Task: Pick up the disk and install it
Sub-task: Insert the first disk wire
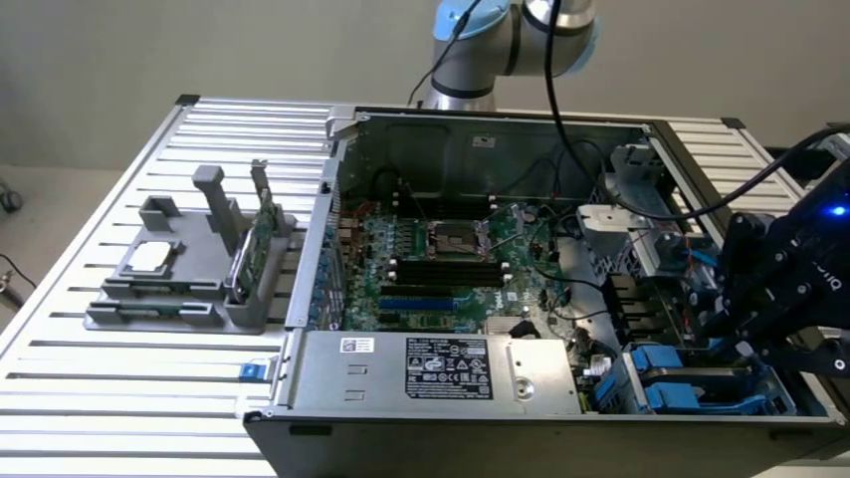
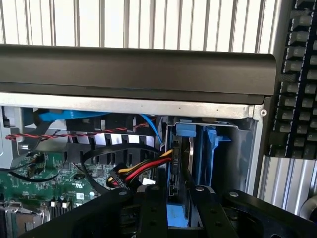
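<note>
Gripper (image 2: pixel 177 201) astride disk (image 2: pixel 176 163) in bay — blue carrier edges close.

Power supply (image 1: pixel 445 370) label and motherboard (image 1: pixel 439 261) markings unreadable

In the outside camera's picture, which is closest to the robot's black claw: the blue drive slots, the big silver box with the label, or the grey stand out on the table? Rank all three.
Measured from the gripper in the exterior view:
1. Blue drive slots, just below it, in the case's corner on the exterior view's right.
2. Silver box with the label, along the case's near edge.
3. Grey stand, outside the case on the table, on the exterior view's left.
</note>
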Action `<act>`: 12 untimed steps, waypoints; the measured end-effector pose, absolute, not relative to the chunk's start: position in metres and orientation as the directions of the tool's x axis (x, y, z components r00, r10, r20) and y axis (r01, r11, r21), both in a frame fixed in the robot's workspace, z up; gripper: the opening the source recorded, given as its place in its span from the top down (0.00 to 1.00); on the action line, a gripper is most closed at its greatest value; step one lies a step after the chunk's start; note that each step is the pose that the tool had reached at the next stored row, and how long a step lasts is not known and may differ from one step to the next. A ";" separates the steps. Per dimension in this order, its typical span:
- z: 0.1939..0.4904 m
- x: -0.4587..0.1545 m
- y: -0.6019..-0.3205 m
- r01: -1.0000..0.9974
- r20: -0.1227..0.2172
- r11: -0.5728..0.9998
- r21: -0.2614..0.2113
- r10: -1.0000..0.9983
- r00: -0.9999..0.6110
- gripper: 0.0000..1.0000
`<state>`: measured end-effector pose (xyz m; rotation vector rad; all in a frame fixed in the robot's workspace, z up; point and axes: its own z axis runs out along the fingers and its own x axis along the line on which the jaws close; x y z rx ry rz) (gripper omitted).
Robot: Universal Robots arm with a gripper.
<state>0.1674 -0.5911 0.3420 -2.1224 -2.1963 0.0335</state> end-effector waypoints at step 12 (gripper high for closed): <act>0.376 0.167 -0.591 0.996 0.037 0.035 -0.077 0.999 -0.032 0.74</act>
